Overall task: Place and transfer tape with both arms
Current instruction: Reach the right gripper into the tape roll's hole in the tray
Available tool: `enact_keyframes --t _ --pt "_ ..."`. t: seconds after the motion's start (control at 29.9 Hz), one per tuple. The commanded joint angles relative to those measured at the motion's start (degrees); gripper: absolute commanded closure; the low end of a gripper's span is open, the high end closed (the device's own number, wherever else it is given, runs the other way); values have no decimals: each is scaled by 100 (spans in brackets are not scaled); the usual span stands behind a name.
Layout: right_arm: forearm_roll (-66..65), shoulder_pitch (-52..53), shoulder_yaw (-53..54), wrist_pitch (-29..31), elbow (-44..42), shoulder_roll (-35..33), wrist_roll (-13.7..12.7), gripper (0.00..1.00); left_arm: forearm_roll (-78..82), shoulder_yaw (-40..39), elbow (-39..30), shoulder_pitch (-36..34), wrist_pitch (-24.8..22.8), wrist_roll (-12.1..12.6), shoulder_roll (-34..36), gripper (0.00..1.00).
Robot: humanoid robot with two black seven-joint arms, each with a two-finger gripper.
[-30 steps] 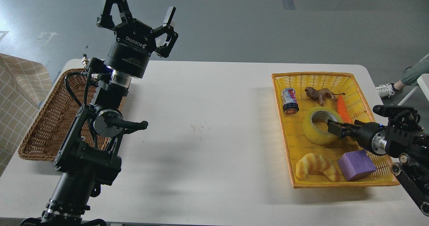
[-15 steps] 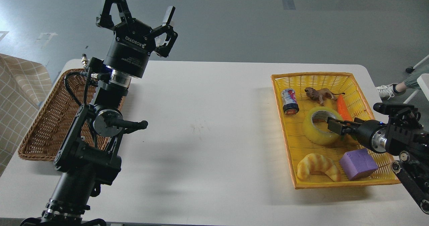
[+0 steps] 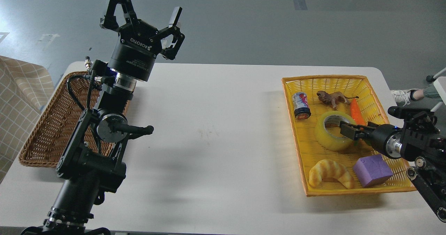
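The yellow tape roll [image 3: 325, 137] lies tilted in the middle of the yellow basket [image 3: 295, 141] at the table's right. My right gripper [image 3: 346, 130] reaches in from the right and sits at the roll's right rim, by its grey core. Its fingers are small and dark, so I cannot tell if they grip the wall. My left gripper [image 3: 151, 3] is open and empty, pointing up, high above the table's far left.
The yellow basket also holds a can [image 3: 301, 104], a toy lion [image 3: 331, 97], a carrot [image 3: 355, 113], a croissant [image 3: 329, 174] and a purple block [image 3: 372, 170]. A brown wicker basket [image 3: 45, 130] stands at the left edge. A person's shoe [image 3: 404, 95] shows at the far right.
My right gripper has moved slightly up and left at the tape's rim. The yellow basket has shifted a little. The left arm has not moved.
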Motion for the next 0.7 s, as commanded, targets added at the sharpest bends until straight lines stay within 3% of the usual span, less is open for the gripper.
enact_keyframes --t 0.0,0.67 --pt "0 1 -9 18 -9 -9 9 5 0 0 6 9 0 0 0 2" --pt "0 238 -53 79 44 -79 132 5 0 9 6 17 53 0 0 2"
